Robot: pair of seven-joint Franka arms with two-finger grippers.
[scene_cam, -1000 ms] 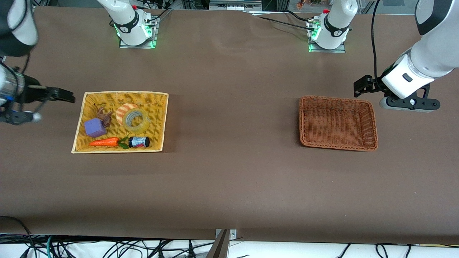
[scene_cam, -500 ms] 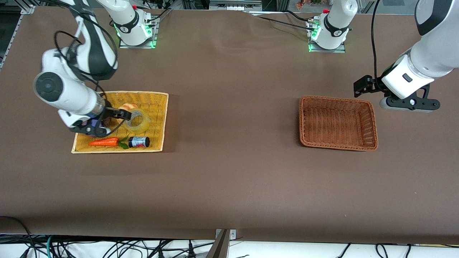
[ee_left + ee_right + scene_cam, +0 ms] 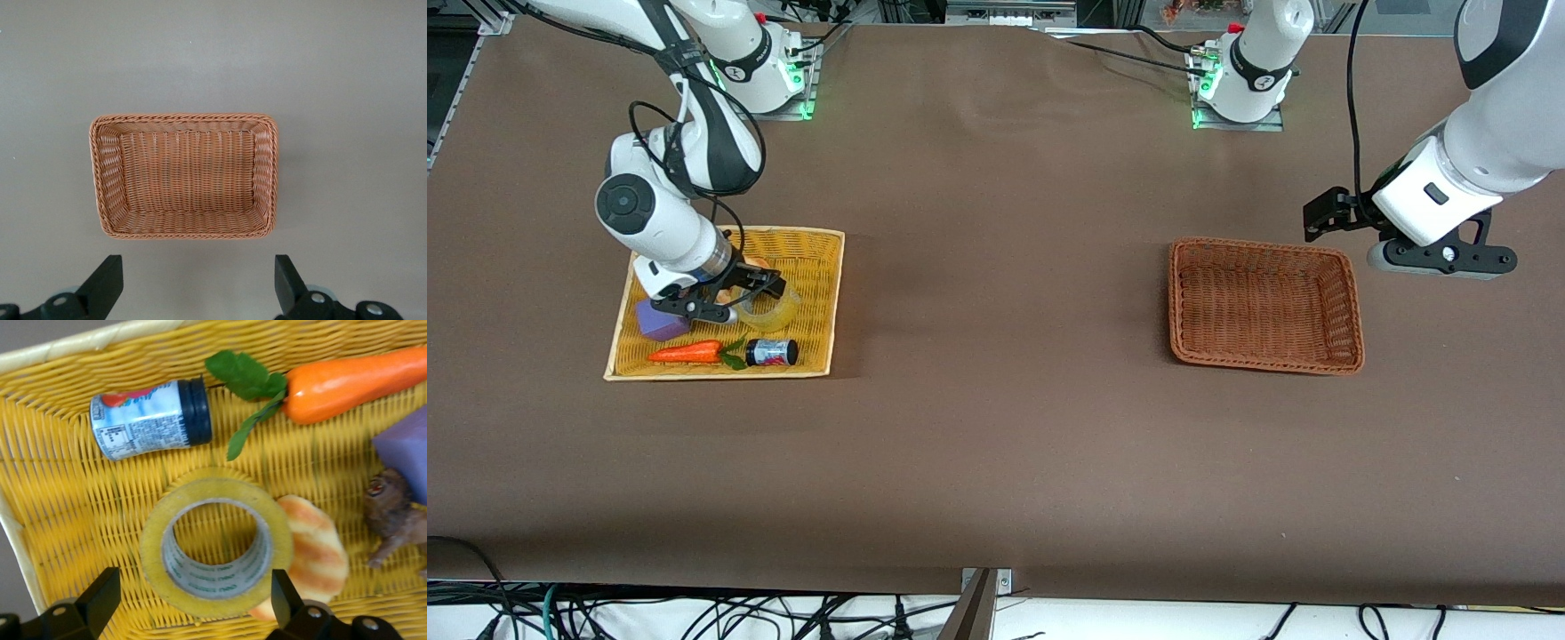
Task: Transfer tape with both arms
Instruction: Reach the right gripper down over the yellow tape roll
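Yellow basket [image 3: 40, 520]: tape [image 3: 217, 547] apparently against croissant [image 3: 317, 550].

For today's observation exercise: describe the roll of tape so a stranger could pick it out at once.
Look in the yellow basket toward the right arm's end of the table, under the right claw, which is open. The tape lies flat there against a striped croissant toy. It alone is a yellowish translucent ring with a wide round hole.
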